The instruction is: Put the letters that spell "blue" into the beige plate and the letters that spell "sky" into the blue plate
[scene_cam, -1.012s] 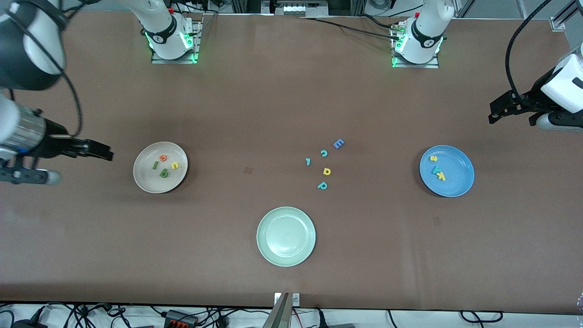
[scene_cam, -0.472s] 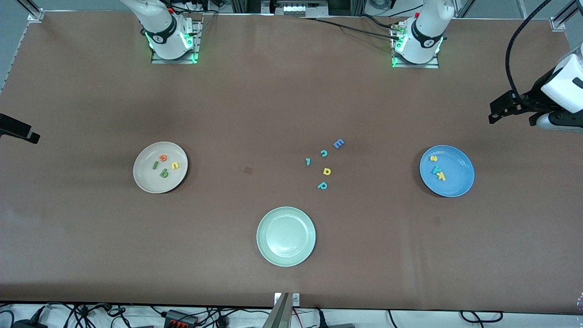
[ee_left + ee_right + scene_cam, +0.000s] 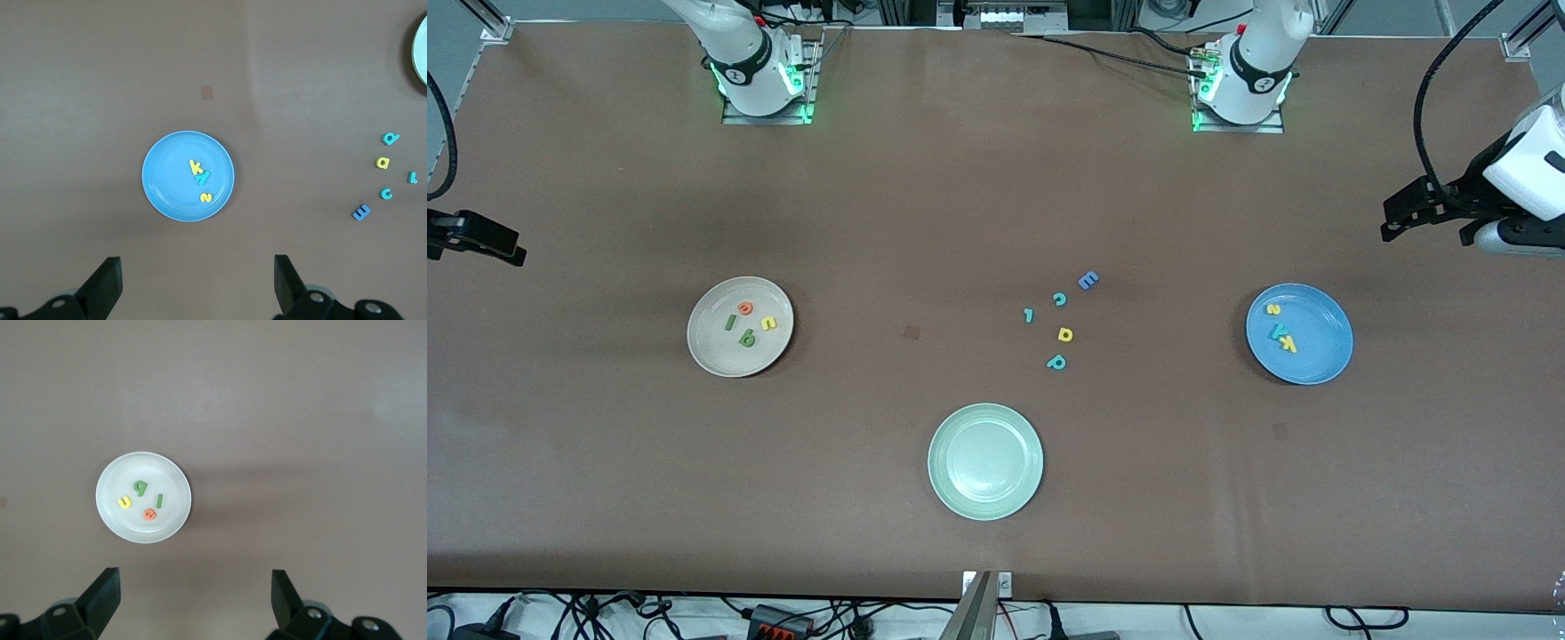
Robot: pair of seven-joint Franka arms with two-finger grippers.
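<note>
The right hand hangs spread and empty over the bench edge, at about ten o'clock from the beige plate — inside lie b, l, u and e. At the left arm's end the blue plate holds s, k and y, with the left hand spread and empty at one o'clock from it.

The beige plate — toward the right arm's end of the counter — holds green "b", green "l", yellow "u", orange "e". The blue plate — toward the left arm's end — holds yellow "s", teal "y", yellow "k".
</note>
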